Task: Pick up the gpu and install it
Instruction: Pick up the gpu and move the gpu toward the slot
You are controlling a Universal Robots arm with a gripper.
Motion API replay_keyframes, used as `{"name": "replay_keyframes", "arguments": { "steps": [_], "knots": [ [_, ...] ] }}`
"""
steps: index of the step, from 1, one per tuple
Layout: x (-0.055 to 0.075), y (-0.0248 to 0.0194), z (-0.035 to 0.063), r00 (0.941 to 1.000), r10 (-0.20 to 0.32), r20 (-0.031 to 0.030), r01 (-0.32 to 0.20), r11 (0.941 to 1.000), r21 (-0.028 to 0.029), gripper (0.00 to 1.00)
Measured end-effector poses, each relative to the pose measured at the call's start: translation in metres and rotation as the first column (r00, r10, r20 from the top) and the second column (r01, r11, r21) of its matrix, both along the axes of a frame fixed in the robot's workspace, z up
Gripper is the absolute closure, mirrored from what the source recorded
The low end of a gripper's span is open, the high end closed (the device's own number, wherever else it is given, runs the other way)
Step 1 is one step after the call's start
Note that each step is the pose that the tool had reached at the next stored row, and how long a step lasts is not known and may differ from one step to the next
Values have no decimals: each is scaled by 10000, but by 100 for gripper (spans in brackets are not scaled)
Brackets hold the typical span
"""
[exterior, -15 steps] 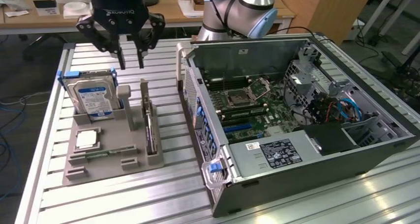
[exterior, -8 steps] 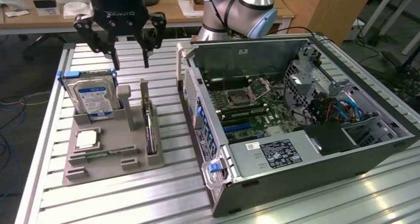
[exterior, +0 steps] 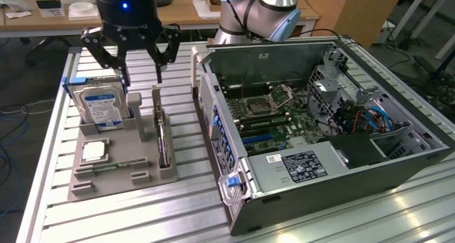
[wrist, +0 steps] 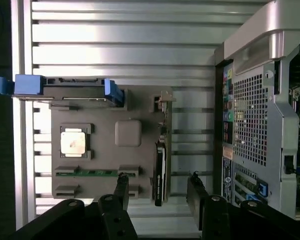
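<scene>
- The hand (exterior: pixel 140 72) hangs released and empty above the grey holder (exterior: pixel 117 147) on the slatted desk (exterior: pixel 142 216);
- the gpu (exterior: pixel 163 142) stands on edge in the holder's slot, seemingly so its slim top edge can be pinched, near the open computer case (exterior: pixel 320 120).
</scene>
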State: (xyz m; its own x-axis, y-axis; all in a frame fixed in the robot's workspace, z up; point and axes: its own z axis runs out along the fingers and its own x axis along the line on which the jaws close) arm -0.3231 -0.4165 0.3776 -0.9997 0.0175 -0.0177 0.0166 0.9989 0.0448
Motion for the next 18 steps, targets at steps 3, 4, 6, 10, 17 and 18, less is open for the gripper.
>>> {"name": "replay_keyframes", "arguments": {
  "steps": [3,4,6,10,17,18],
  "knots": [
    [2,-11,-53,10000,1,-2,-1,10000,-2,41],
    [3,-11,-70,10000,3,-3,-3,10000,-2,41],
    [8,-12,-108,10000,12,-5,-12,10000,-2,41],
    [9,-11,-153,10000,36,-7,-36,10000,-3,41],
    [10,-33,-205,10000,52,-9,-52,10000,-3,41],
    [9,-43,-214,10000,49,-7,-49,10000,-1,41]
  ]
}}
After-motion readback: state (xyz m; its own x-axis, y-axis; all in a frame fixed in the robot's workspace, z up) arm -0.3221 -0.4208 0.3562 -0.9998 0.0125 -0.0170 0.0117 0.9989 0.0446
